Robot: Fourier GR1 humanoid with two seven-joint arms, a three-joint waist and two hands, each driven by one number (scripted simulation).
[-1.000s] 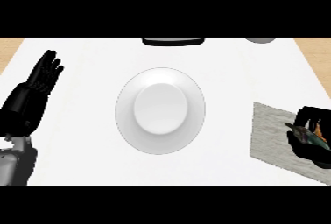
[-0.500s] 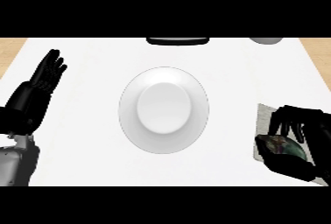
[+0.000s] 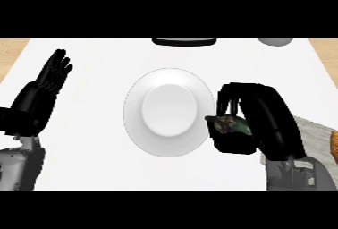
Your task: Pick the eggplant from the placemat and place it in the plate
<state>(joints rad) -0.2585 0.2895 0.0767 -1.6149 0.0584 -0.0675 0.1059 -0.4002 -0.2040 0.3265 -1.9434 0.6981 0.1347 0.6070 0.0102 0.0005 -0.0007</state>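
A white oval plate (image 3: 144, 94) lies at the counter's middle. Just right of its rim, my right hand (image 3: 254, 114) curls round a dark greenish eggplant (image 3: 231, 125), which shows between thumb and fingers above the counter. Most of the eggplant is hidden by the hand. A grey placemat (image 3: 310, 129) peeks out behind my right forearm at the right edge. My left hand (image 3: 43, 91) rests open at the left, fingers up.
A dark object (image 3: 184, 41) sits at the counter's far edge, a grey round one (image 3: 275, 41) at the far right. An orange-brown item (image 3: 332, 145) shows at the right edge on the placemat. Wooden floor borders the counter's top corners.
My right hand has lifted the eggplant off the placemat and carried it left, up to the plate's right rim. The left hand has stayed where it was.
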